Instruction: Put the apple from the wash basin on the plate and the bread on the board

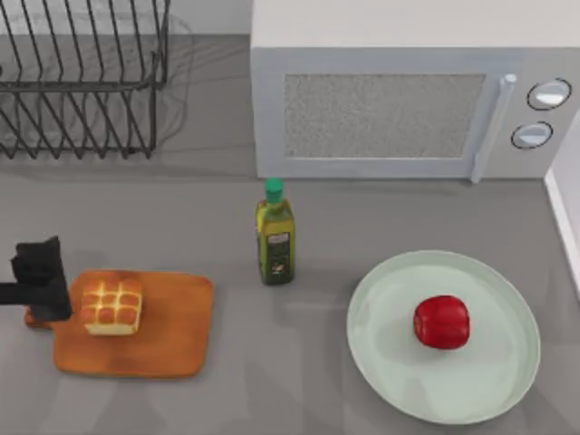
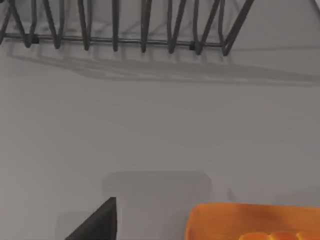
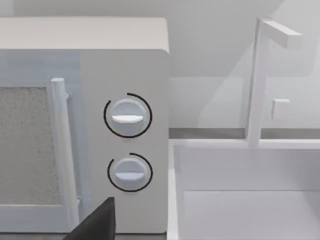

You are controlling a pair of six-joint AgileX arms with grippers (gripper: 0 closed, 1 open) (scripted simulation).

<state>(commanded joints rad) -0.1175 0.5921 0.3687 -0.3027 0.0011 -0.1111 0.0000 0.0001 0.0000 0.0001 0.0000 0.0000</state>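
The red apple [image 1: 441, 321] lies on the pale green plate [image 1: 494, 381] at the right of the table. On the left, the golden bread [image 1: 112, 306] rests on the orange-brown board [image 1: 168, 335], near its handle end. My left gripper [image 1: 41, 279] hovers open just left of the bread, over the board's handle, holding nothing. One of its dark fingers [image 2: 97, 222] shows in the left wrist view beside the board [image 2: 235, 220]. My right arm is off the table's right side; its finger [image 3: 97, 222] points toward the wash basin [image 3: 240, 167], jaws open and empty.
An olive oil bottle [image 1: 275, 236] stands mid-table between board and plate. A white microwave [image 1: 399, 100] fills the back, with a wire dish rack [image 1: 82, 82] at the back left. The basin's edge [image 1: 566, 213] and its tap [image 3: 260, 80] are at the right.
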